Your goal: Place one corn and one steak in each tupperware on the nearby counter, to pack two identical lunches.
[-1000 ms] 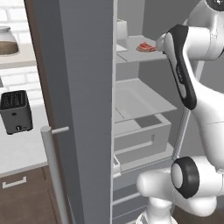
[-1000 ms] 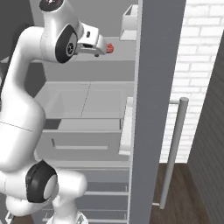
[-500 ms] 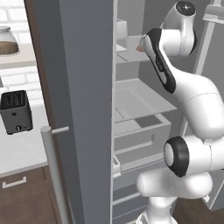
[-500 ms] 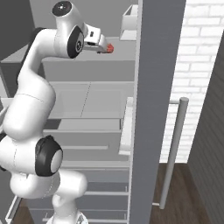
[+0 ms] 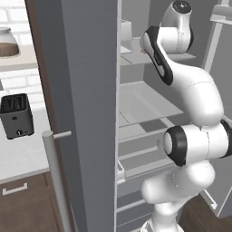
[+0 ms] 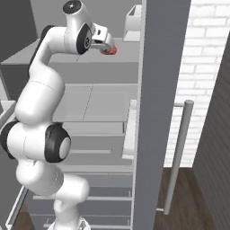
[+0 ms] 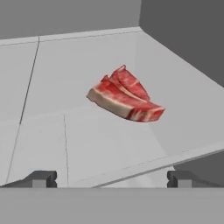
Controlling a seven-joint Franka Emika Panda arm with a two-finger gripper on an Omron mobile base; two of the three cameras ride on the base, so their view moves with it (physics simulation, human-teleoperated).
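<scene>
Gripper [image 7: 111, 178] pointing into an open fridge, fingers spread wide and holding nothing, marbled red steak [image 7: 125, 95] lying ahead on a pale grey shelf [image 7: 52, 87], apart from both fingertips.

You had the steak [image 7: 125, 97] lying flat on a pale grey fridge shelf [image 7: 52, 87], ahead of the wide-spread jaws and roughly centred between them, well apart from both tips. It was a red slab with white marbling and a pale fatty edge, wedge-shaped, its long side running diagonally. From the right base view it showed as a red spot [image 6: 111, 50] just beyond the jaws.
</scene>
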